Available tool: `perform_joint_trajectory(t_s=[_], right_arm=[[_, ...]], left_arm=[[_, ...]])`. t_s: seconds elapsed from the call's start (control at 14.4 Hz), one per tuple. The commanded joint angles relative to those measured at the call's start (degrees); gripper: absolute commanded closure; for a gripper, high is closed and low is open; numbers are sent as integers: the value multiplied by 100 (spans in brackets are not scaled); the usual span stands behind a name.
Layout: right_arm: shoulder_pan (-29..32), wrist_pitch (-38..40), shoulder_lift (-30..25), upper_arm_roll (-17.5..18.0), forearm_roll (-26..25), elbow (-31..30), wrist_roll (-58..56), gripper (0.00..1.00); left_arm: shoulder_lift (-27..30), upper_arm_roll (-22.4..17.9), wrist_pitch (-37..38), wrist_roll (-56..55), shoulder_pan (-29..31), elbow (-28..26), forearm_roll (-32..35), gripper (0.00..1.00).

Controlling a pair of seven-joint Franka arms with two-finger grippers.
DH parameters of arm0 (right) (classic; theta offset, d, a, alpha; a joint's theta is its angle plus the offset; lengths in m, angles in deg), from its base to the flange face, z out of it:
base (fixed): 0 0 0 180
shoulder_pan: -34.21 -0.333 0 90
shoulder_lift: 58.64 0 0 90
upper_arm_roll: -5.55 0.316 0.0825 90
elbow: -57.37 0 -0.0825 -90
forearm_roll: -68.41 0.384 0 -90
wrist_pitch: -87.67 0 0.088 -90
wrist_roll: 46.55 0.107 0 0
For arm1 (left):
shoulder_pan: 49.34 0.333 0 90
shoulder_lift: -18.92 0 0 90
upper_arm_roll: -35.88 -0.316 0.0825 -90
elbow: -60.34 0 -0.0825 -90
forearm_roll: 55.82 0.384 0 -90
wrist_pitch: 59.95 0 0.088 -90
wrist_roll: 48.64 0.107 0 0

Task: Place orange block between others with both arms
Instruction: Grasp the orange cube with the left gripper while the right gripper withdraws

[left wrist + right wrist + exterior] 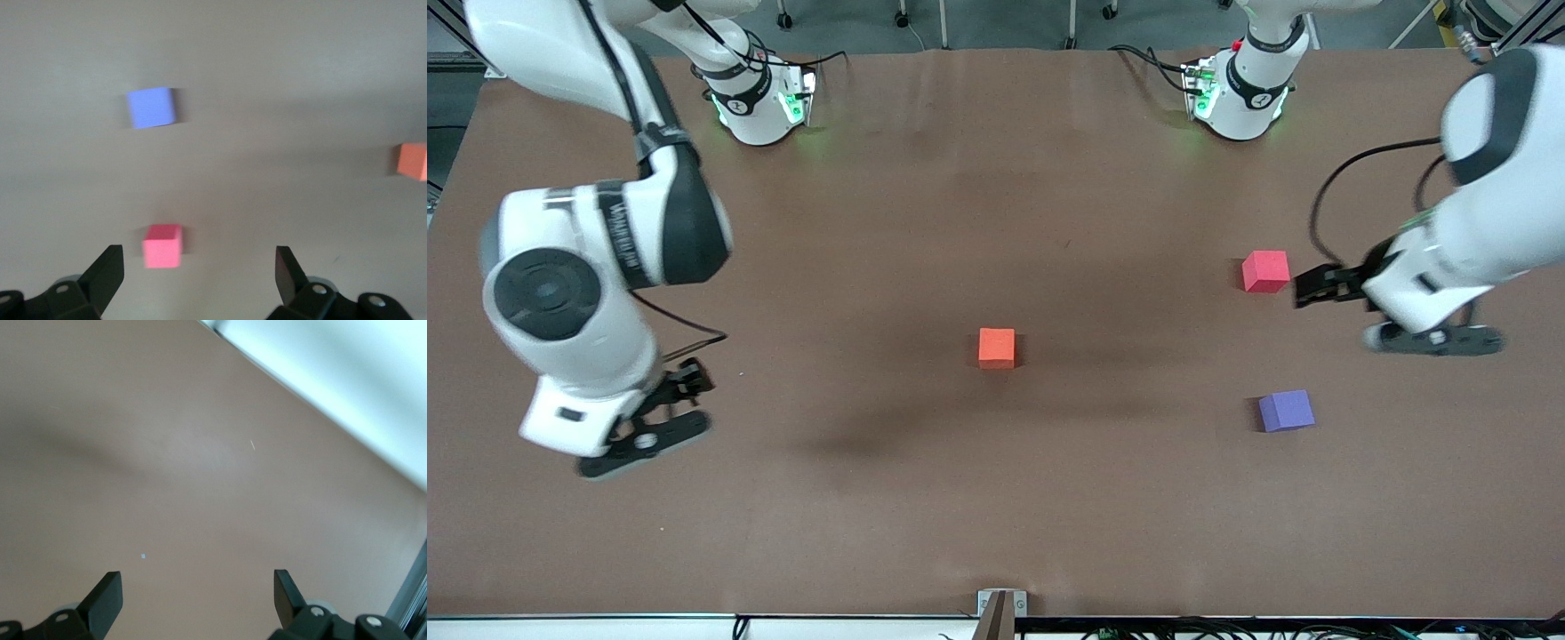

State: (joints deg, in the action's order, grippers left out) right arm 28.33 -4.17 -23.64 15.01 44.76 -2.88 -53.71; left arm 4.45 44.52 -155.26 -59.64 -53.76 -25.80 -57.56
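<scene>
Over bare table, both claws gape wide and empty: left claw [200,273], right claw [199,597].

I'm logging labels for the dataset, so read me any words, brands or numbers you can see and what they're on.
Right arm: lettering on its black band, too blurred to read.
Arm bases: a small round mark on each black band, too small to read.
Orange block, red-pink block, purple block, table: no text.
</scene>
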Motion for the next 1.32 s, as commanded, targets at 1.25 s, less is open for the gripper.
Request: perform_joint_trajectory(t_s=[1.25], right_arm=[[695, 44, -2409, -1550, 2374, -1664, 1041, 0]], left_arm=[[-2955, -90, -3765, -4111, -3082, 423, 50, 0]])
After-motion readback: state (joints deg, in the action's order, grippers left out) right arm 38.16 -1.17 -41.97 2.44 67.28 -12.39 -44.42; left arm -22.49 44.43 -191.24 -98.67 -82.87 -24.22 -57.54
